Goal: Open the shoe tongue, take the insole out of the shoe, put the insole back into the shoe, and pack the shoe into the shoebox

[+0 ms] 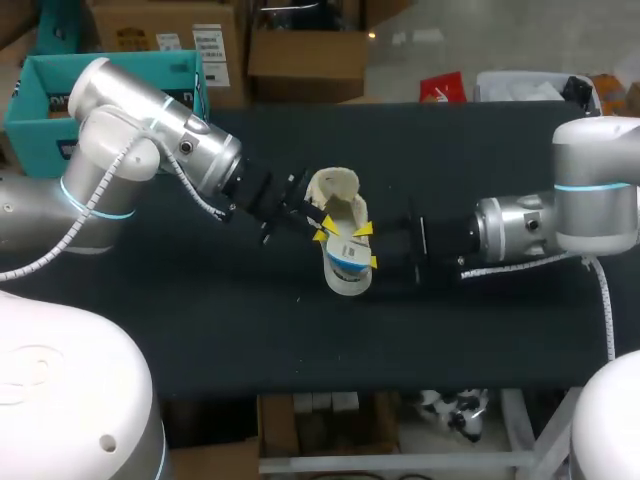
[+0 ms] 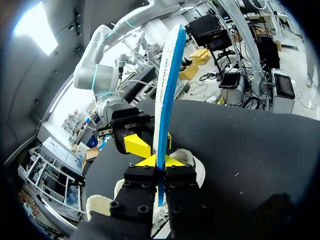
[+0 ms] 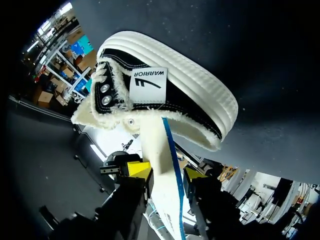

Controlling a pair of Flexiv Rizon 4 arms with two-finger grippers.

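Observation:
A black shoe [image 3: 170, 95] with a white sole and fuzzy cream lining lies on the black table; in the head view the shoe [image 1: 335, 190] sits mid-table. A white insole [image 1: 348, 265] with a blue underside is held up above it, one end at the shoe's opening. My left gripper [image 2: 160, 161] is shut on the thin insole [image 2: 165, 90], also seen as the left gripper [image 1: 322, 228] in the head view. My right gripper [image 3: 166, 172] faces it from the other side, fingers open and straddling the insole [image 3: 160, 150]. The right gripper [image 1: 367, 246] sits at the insole's right.
The black table [image 1: 480, 150] stretches wide to both sides of the shoe, and its front edge [image 1: 400, 390] runs below the grippers. Both arms meet close together at the middle.

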